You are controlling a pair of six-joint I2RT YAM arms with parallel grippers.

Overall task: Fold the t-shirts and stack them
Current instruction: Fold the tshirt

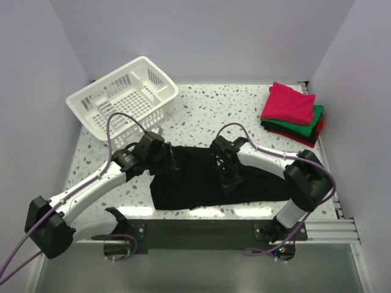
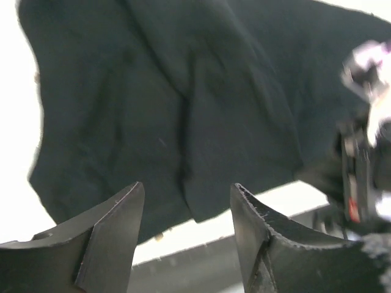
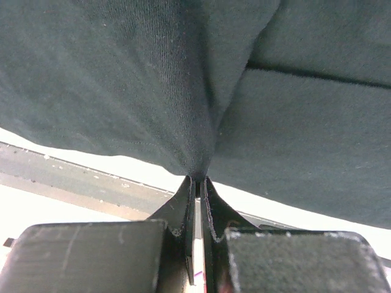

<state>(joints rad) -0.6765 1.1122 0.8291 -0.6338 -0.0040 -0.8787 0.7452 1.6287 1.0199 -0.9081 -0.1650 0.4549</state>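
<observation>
A large black t-shirt (image 1: 189, 186) lies partly folded on the speckled table, near the front edge. My left gripper (image 1: 171, 160) hovers at the shirt's left end; in the left wrist view it (image 2: 186, 186) is open with nothing between its fingers, and the black cloth (image 2: 183, 91) lies beyond them. My right gripper (image 1: 226, 178) is over the shirt's middle. The right wrist view shows it (image 3: 198, 178) shut on a pinched ridge of black cloth (image 3: 153, 73). Folded t-shirts are stacked at the back right: magenta-pink (image 1: 288, 102) on top, then green (image 1: 314, 117), black and red (image 1: 319, 129).
A white slatted plastic basket (image 1: 125, 97) sits tilted at the back left of the table. White walls close in the table on three sides. The metal rail (image 1: 201, 232) with the arm bases runs along the front edge.
</observation>
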